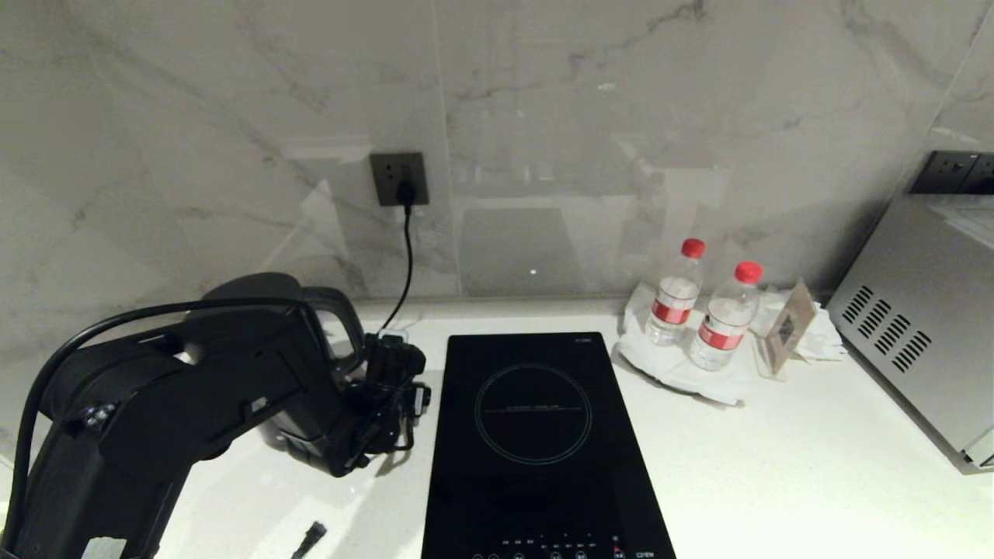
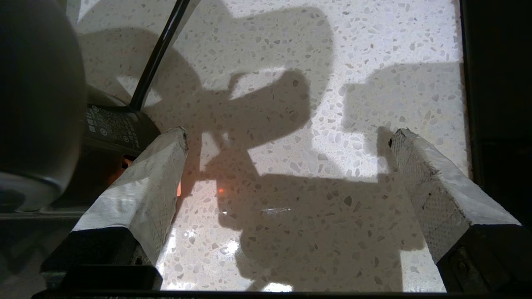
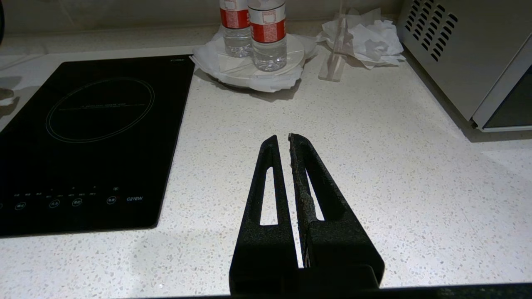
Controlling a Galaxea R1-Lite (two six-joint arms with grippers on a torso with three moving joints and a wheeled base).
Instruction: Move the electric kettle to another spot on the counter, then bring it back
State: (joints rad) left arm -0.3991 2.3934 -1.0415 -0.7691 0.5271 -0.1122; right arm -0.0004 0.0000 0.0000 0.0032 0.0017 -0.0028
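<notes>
The electric kettle (image 1: 342, 304) stands at the back left of the counter (image 1: 776, 466), mostly hidden behind my left arm; its loop handle faces the hob. In the left wrist view its dark body (image 2: 37, 104) sits on the round power base (image 2: 112, 128). My left gripper (image 1: 388, 423) hangs beside the handle, between kettle and hob, tilted nearer level than down. It is open (image 2: 289, 133), with only bare speckled counter (image 2: 291, 83) between its taped fingers (image 2: 141, 187). My right gripper (image 3: 282, 138) is shut and empty over the counter (image 3: 374, 166), right of the hob, outside the head view.
A black glass hob (image 1: 536, 435) lies just right of the left gripper. Two water bottles (image 1: 674, 295) stand on a paper-lined plate at the back, a silver appliance (image 1: 924, 310) at far right. A cord (image 1: 408, 256) runs from the wall socket (image 1: 398, 178) down to the base.
</notes>
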